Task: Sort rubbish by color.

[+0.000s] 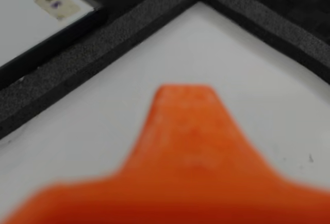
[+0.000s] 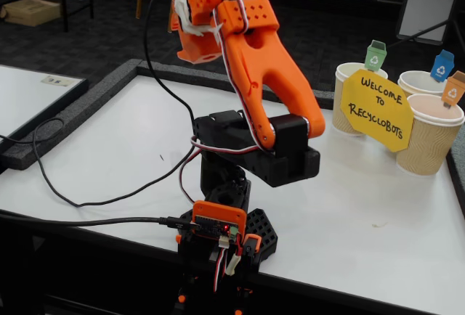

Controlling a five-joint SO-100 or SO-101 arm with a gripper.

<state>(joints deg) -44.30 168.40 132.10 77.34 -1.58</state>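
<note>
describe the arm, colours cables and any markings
The arm has bright orange plastic links and black motor blocks. White wires run along it, black cables trail across the table, and an orange base board shows a small red light.

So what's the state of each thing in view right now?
Arm: folded back, gripper end raised high.
Gripper: over bare white table near the foam border; open or shut unclear.
Three paper cups: upright, grouped at the fixed view's right.
Yellow sign: propped against the cups.
Paper lumps: none visible.
</note>
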